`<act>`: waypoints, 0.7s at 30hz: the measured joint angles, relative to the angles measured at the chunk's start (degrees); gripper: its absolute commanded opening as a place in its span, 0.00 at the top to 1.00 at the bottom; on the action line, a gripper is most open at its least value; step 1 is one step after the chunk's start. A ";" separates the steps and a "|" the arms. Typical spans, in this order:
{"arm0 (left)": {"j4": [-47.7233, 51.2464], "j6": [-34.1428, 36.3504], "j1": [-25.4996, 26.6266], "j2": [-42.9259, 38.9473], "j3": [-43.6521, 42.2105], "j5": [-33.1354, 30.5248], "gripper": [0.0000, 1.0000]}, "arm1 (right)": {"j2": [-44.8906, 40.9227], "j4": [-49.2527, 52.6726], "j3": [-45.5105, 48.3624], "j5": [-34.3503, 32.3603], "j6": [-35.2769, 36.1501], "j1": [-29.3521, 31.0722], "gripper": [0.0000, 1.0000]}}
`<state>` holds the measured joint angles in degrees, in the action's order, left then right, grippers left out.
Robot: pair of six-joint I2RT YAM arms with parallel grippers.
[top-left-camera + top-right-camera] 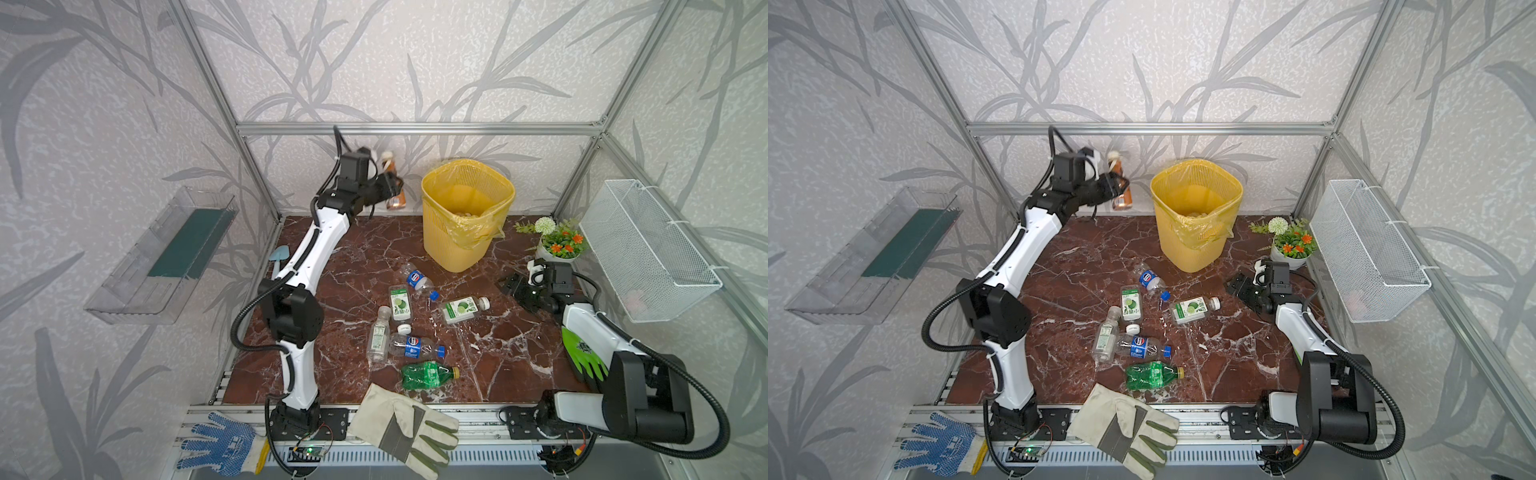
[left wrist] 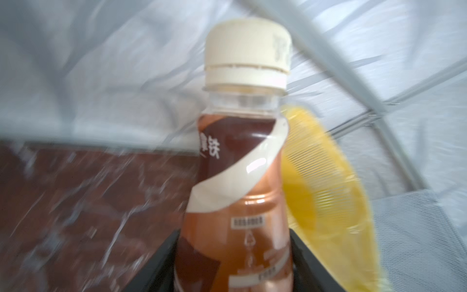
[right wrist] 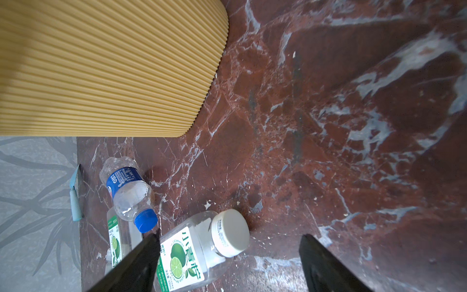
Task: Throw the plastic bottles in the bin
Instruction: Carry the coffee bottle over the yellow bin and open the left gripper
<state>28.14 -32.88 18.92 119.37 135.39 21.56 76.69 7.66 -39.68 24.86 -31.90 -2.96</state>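
hanging just beside bin rim (image 1: pixel 427 197): brown bottle (image 2: pixel 235 189).

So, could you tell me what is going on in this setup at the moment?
The robot is clearing plastic bottles into the yellow bin. Its left gripper holds a brown-labelled bottle upright in the air, beside the bin's rim and not yet over it. The right gripper hovers open, low over the marble table, next to a lime-labelled bottle that lies on its side. Six bottles in all lie loose on the table.
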 measured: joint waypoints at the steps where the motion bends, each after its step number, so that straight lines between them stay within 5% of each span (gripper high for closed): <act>1: 1.38 -0.42 1.07 4.57 11.08 1.20 0.05 | 0.96 -0.20 0.00 0.09 -0.02 0.46 0.13; 4: 5.73 -0.92 3.48 15.19 35.06 4.96 0.01 | 2.84 -0.26 0.00 0.26 -0.13 1.64 0.13; 6: 9.88 0.09 3.13 14.75 35.95 6.49 0.01 | 3.21 -0.24 0.00 0.33 -0.11 2.27 0.13; 14: 10.43 5.07 -3.48 -6.69 -9.44 1.99 0.01 | 4.09 -0.22 -0.74 0.70 0.09 2.60 0.12; 21: 6.34 6.82 -13.20 -23.41 -36.87 -4.07 0.01 | 4.07 1.95 -2.86 0.02 2.25 3.19 0.12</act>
<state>34.48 -26.06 5.72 95.96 98.52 17.50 80.75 9.61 -42.54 24.88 -29.65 0.23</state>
